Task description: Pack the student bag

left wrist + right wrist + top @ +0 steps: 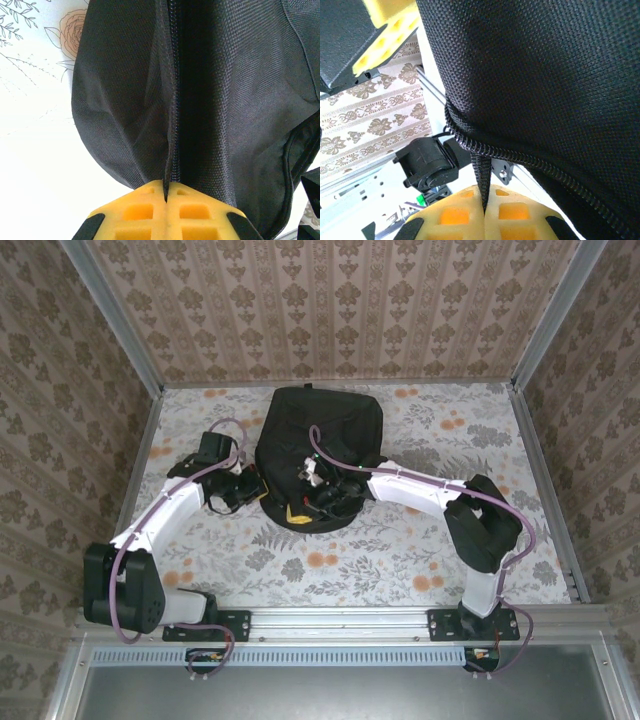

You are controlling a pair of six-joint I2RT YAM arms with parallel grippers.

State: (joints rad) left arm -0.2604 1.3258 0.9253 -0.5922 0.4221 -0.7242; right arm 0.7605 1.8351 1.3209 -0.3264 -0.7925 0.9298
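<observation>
The student bag [318, 440] is a large black fabric backpack lying in the middle of the table. My left gripper [258, 483] reaches its left side from the left. In the left wrist view its yellow fingers [145, 210] are shut on the bag's fabric edge [170, 165] right beside the zipper line. My right gripper [295, 510] sits at the bag's near edge. Its yellow fingers [515, 215] are shut on a narrow black woven zipper pull [481, 172] hanging from the zipper coil [520, 157]. What is inside the bag is hidden.
The table has a white floral cloth [330, 560]. Patterned walls [330, 300] enclose it at the back and both sides, and a metal rail [340, 620] runs along the near edge. Open cloth lies to the right of the bag [450, 430] and near the front.
</observation>
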